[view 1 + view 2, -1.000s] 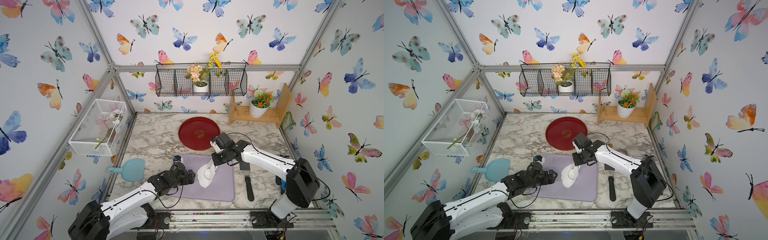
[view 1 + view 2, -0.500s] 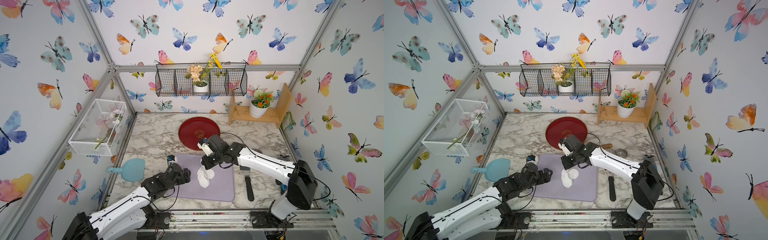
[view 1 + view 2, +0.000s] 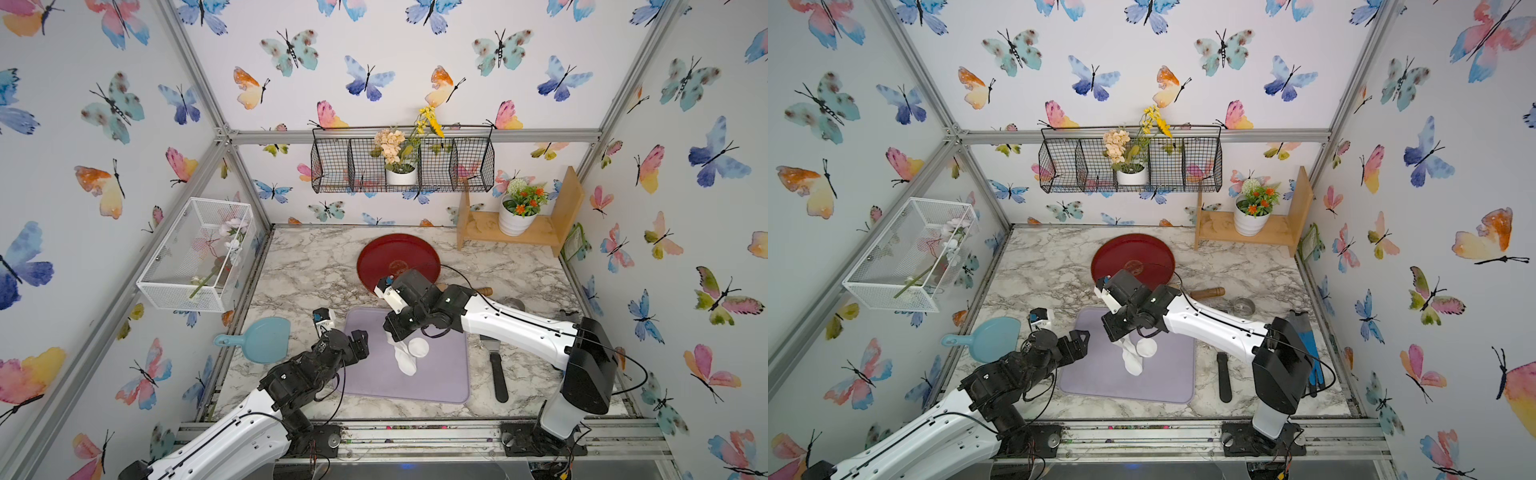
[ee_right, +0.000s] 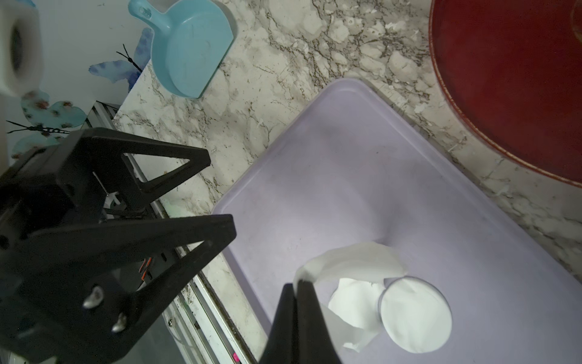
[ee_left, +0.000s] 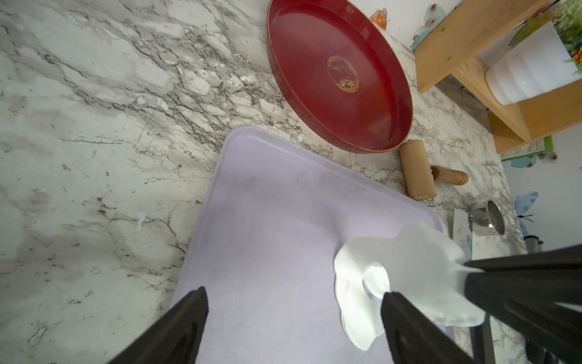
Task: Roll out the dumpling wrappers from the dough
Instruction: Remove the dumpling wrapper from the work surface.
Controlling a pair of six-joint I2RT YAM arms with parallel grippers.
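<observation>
Soft white irregular dough sheet [image 4: 356, 261] hangs pinched in the closed right gripper [image 4: 297, 283] over the square lilac mat [image 3: 440, 374], just beside a small round white dumpling wrapper [image 4: 415, 315] lying there. Nearby the left gripper [image 5: 294, 296] hovers, jaws spread wide, empty.

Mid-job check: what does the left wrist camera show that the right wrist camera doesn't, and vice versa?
Only left wrist: the wooden roller, the metal ring cutter and the wooden shelf. Only right wrist: the blue scoop. Both: the purple mat, the red tray, the open left claw, and the dough pinched in the shut right claw.
</observation>
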